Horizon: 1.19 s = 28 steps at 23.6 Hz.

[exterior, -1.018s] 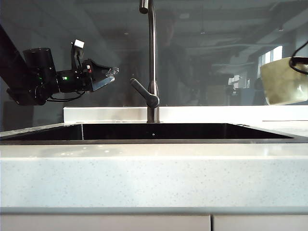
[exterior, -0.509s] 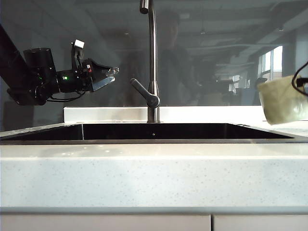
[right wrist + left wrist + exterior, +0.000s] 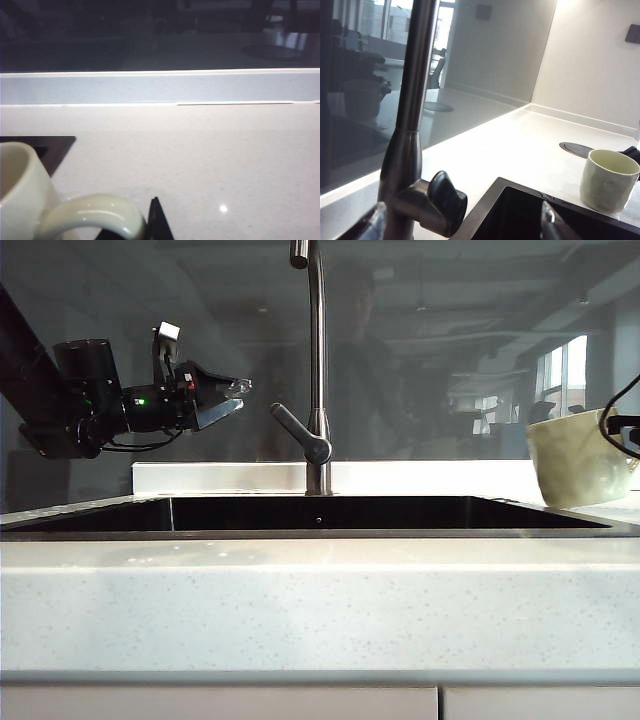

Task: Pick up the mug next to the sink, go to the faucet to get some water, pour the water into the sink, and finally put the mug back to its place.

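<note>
The cream mug (image 3: 575, 465) stands upright at the counter right of the sink (image 3: 320, 512), down on the surface or just above it. My right gripper (image 3: 628, 430) is shut on its handle (image 3: 95, 212); one dark fingertip (image 3: 155, 220) shows beside the loop. The left wrist view shows the mug (image 3: 607, 180) with a pale inside and no water visible. My left gripper (image 3: 238, 395) hangs open in the air left of the faucet (image 3: 317, 370), its fingers just short of the lever (image 3: 442, 202) without touching it.
A pale speckled countertop (image 3: 320, 610) runs along the front of the dark basin. A low white ledge (image 3: 220, 478) and a dark glass wall stand behind the faucet. A round dark disc (image 3: 577, 148) lies on the counter beyond the mug.
The mug has come down at the right from well above the counter to counter level, tipping on the way and ending upright. The left arm has stayed put.
</note>
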Each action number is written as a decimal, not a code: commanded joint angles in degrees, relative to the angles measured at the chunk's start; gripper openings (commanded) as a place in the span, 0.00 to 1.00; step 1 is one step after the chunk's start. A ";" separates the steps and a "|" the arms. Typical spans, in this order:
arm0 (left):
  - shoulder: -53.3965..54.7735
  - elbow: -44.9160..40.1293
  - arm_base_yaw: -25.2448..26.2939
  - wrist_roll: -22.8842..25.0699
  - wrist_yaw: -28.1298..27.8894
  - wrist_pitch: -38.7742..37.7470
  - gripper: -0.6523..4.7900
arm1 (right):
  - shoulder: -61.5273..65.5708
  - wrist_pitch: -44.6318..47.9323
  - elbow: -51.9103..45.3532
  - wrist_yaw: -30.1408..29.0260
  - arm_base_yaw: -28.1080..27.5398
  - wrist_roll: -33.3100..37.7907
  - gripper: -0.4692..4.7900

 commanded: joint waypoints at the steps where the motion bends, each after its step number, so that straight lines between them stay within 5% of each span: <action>1: -0.42 0.17 0.00 -0.20 0.04 0.74 0.85 | -0.48 3.45 0.46 -0.24 1.38 0.87 0.09; 28: -0.42 0.15 0.02 -0.46 0.39 0.74 0.85 | 0.33 0.76 0.46 4.31 1.84 0.76 0.09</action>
